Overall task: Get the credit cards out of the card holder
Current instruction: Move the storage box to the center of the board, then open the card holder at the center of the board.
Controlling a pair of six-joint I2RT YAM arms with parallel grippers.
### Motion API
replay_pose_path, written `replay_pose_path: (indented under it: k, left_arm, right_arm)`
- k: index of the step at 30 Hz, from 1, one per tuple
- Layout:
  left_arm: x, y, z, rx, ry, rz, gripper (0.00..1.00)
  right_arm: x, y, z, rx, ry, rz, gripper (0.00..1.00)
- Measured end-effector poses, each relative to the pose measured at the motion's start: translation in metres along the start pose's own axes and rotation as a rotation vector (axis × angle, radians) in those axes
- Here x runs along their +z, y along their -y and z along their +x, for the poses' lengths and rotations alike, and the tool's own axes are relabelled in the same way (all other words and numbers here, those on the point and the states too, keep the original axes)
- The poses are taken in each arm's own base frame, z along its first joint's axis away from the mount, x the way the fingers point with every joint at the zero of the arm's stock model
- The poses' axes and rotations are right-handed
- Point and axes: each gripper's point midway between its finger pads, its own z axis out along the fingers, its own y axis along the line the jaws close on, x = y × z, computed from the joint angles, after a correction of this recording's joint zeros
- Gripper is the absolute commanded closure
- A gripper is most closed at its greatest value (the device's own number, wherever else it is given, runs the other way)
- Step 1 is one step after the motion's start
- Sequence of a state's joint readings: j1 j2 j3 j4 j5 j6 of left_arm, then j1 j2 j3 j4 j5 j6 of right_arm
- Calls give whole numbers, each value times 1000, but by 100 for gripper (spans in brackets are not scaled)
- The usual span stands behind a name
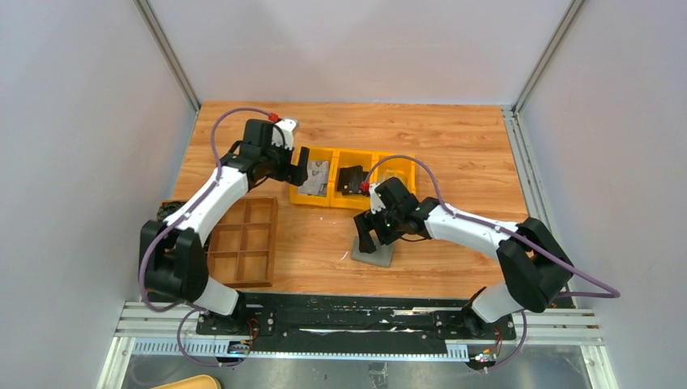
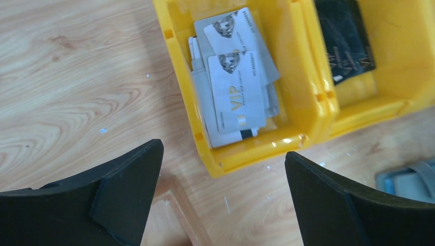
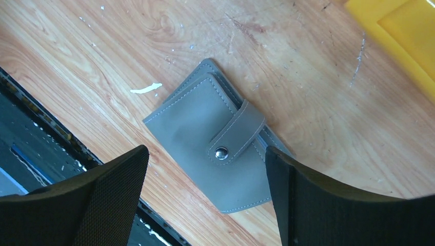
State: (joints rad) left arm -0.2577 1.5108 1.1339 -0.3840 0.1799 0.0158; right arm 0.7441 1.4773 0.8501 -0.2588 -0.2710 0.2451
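Three yellow bins [image 1: 314,200] stand in a row on the 12 o'clock side of the table [image 1: 454,146]. In the left bin [image 2: 256,154] lie the credit cards [image 2: 236,92], light grey and loosely stacked, their long axis about 12 to 6 o'clock in the left wrist view. The middle bin [image 2: 369,110] holds a black item [image 2: 346,41]. The left tool [image 2: 222,156] hangs spread and empty over the left bin's near wall. The card holder [image 3: 197,123] lies flat on the table at 6 o'clock from the bins, closed, with its tab [image 3: 237,133] snapped. In the right wrist view its long axis runs about 11 to 5 o'clock, and the tab end points to 7 o'clock. The right tool [image 3: 206,151] is spread over it.
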Motion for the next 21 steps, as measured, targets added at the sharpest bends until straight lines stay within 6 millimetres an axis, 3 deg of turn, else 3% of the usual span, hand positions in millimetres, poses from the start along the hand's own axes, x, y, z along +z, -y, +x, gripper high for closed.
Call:
replay_pose_path:
  k: [7, 11, 15, 21]
  left_arm:
    - [-63, 26, -25, 50, 74, 91, 0]
    - [-91, 36, -24, 94, 66, 134, 0]
    - [-113, 40, -18, 112, 56, 153, 0]
    - [-143, 39, -18, 119, 85, 152, 0]
  right_arm:
    - [7, 10, 15, -42, -35, 39, 12]
    - [12, 16, 18, -53, -50, 73, 12]
    - [15, 6, 22, -101, -44, 79, 12]
    - [11, -22, 50, -188, -56, 68, 12]
